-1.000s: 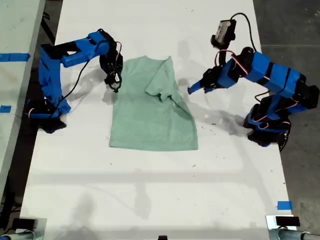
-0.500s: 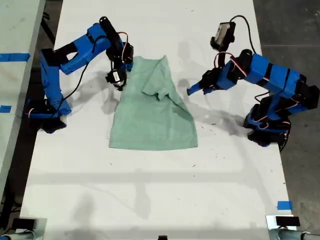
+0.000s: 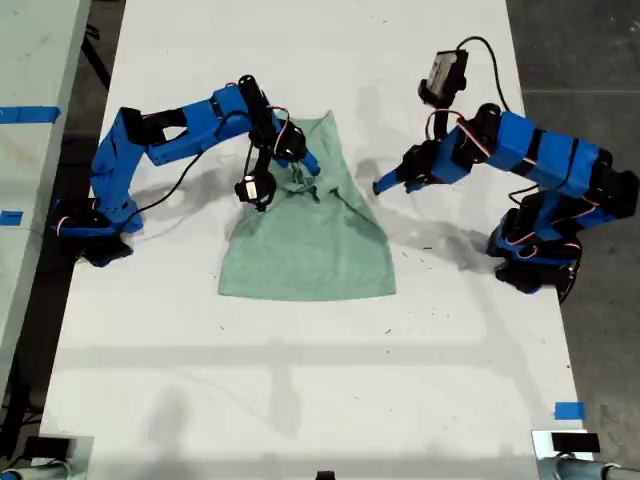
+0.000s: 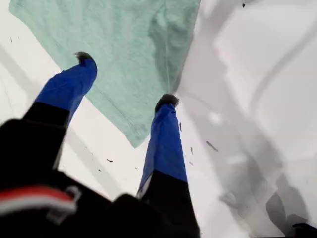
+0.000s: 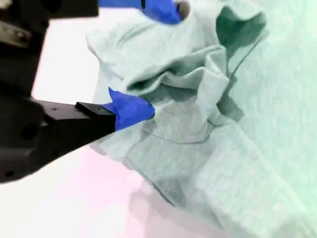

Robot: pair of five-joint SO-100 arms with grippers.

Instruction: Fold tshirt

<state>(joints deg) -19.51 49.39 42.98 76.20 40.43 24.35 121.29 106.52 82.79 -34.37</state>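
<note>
- Exterior view: the tshirt [image 3: 308, 235] lies mid-worktop [image 3: 300, 400], its upper part bunched under my second gripper [image 3: 300, 163]; a fold-over looks underway.
- First wrist view: my first gripper [image 4: 126, 82], tool apart, hovers empty beside the cloth edge.
- Second wrist view: tool apart around the bunched fabric; moving away seems next.

Plain pale mint-green tshirt [image 3: 310, 235], white table [image 3: 300, 380], blue tape [image 3: 569, 410], seemingly blue-tipped black grippers.
</note>
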